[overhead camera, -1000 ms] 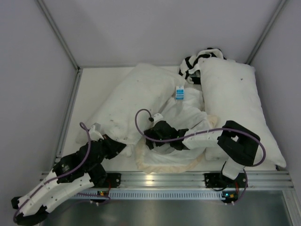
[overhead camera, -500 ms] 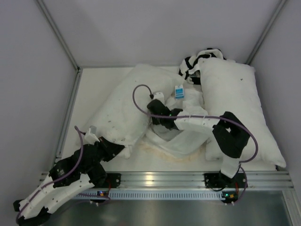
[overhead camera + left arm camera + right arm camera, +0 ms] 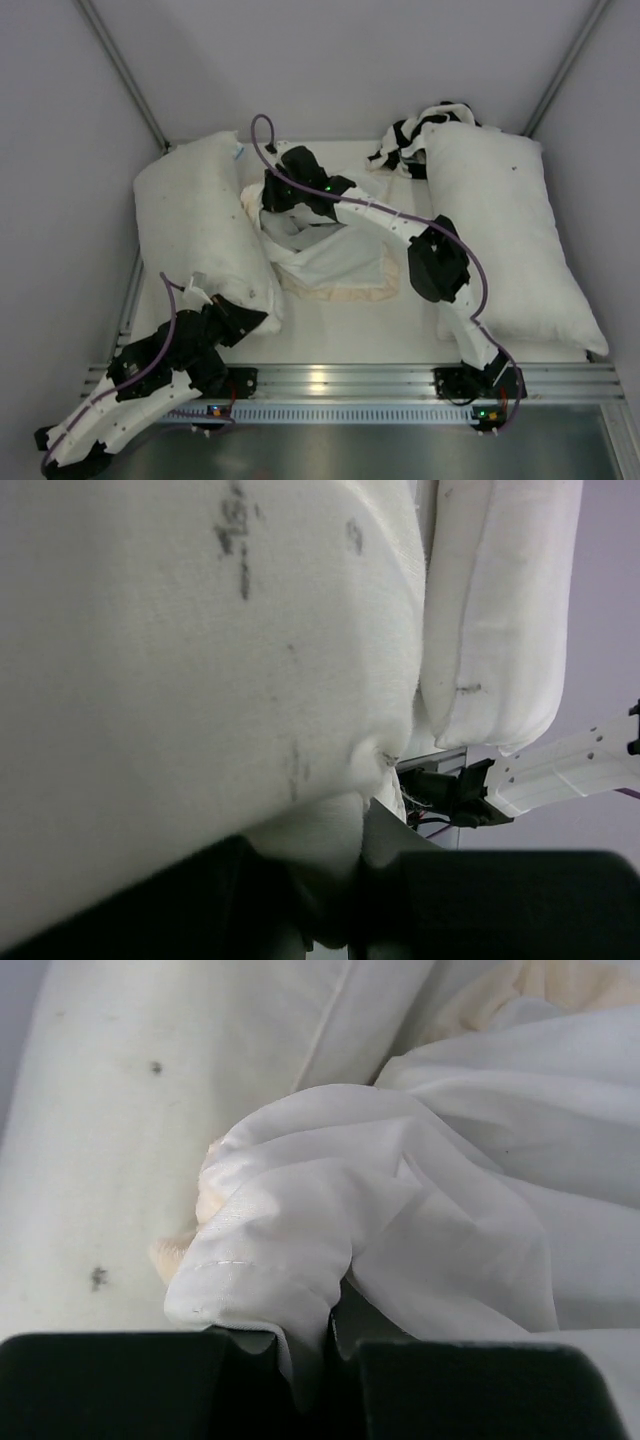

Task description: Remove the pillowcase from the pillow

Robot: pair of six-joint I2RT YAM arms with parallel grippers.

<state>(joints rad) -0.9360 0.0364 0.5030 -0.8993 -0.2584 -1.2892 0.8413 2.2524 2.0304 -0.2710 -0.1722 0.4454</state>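
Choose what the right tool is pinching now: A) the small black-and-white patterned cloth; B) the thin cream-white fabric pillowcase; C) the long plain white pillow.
B: in the right wrist view the right tool is shut on a bunched fold of the thin cream-white fabric pillowcase.
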